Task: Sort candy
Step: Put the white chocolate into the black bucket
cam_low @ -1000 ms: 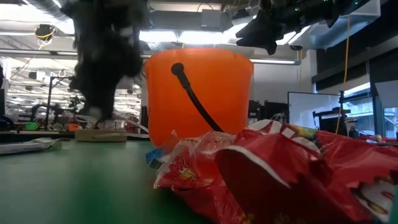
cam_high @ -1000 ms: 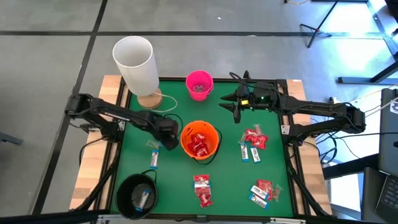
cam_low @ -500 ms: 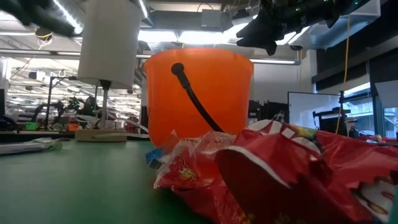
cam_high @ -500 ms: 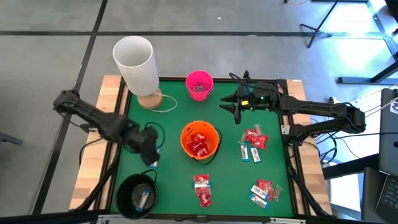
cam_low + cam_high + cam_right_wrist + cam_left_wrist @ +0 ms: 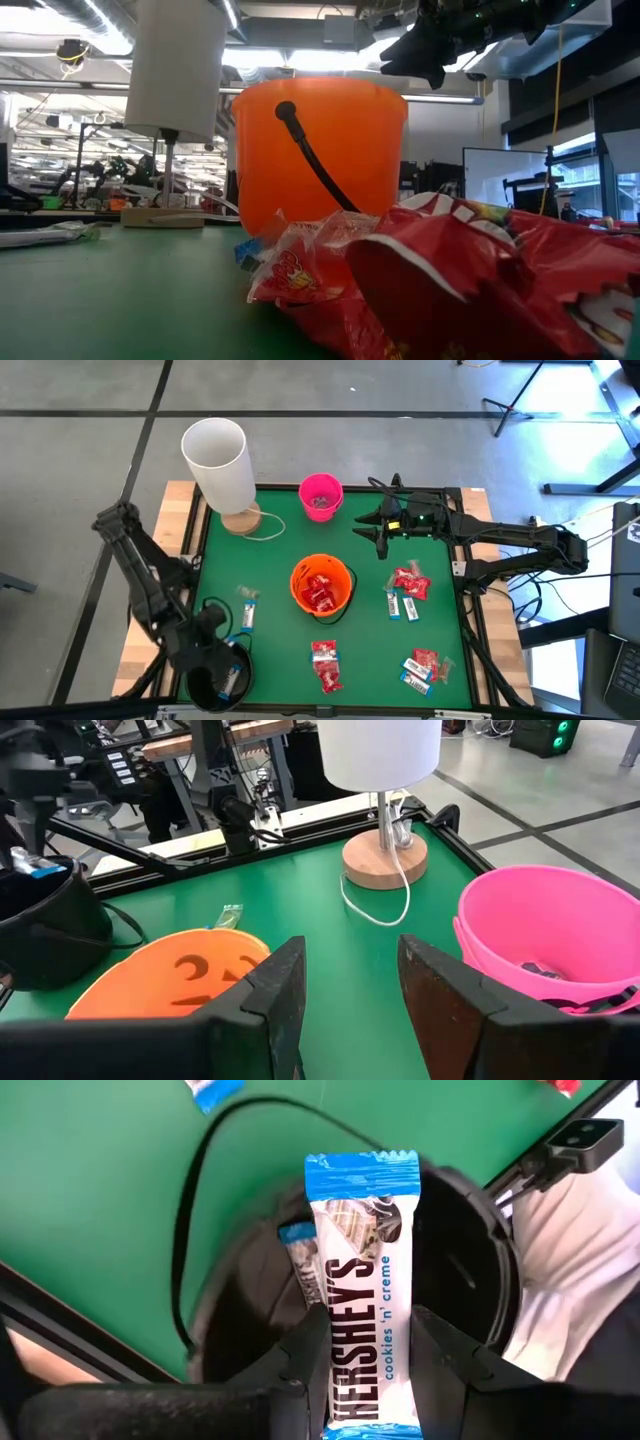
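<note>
Black bucket under L gripper, jaws clamped on white-blue bar, R gripper raised, jaws apart.

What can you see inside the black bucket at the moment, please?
In the black bucket, one white-and-blue bar lies against the inner wall. The left tool holds another bar above the opening, hiding much of the floor.

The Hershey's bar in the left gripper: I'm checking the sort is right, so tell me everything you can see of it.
The Hershey's bar is a narrow white wrapper with crimped blue ends, printed "HERSHEY'S cookies 'n' creme". It looks intact and uncrushed. The left gripper pinches its lower part, one finger on each long side, holding it directly over the open black bucket, where another white-and-blue bar already lies. It touches nothing but the fingers.
</note>
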Robot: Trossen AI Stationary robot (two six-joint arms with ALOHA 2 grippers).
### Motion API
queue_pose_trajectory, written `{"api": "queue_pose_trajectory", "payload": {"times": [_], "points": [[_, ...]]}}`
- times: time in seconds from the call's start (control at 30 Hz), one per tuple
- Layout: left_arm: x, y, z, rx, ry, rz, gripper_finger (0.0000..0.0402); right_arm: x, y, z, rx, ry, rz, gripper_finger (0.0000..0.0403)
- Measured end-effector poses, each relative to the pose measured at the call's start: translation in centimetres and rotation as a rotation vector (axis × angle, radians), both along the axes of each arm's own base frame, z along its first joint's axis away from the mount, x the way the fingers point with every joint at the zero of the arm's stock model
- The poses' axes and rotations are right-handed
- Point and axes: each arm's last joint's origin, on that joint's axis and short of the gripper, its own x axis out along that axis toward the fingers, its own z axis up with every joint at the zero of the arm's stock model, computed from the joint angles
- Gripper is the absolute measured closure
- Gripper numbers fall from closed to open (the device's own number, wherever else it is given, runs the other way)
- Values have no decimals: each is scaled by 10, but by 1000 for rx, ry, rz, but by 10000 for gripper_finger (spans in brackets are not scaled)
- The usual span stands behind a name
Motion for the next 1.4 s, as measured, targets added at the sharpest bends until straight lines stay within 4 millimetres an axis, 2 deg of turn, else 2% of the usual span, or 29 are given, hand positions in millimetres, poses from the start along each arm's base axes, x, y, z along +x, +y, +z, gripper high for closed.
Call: {"api": "queue_pose_trajectory", "payload": {"times": [0.17, 0.6, 1.0, 1.23, 1.4], "points": [[-3, -13, -8, 4, 18, -5, 311, 0, 0, 0, 0, 0, 0, 246], [1, -17, -9, -5, -19, -3, 311, 0, 0, -1, 3, 12, 0, 246], [3, -17, -8, 8, -56, 11, 231, 0, 0, -1, 4, 14, 0, 246], [4, -16, -8, 29, -73, -10, 225, -1, 0, -2, 5, 26, 1, 246], [10, -6, -8, 50, -51, 12, 225, -1, 0, -2, 3, 25, 0, 246]]}}
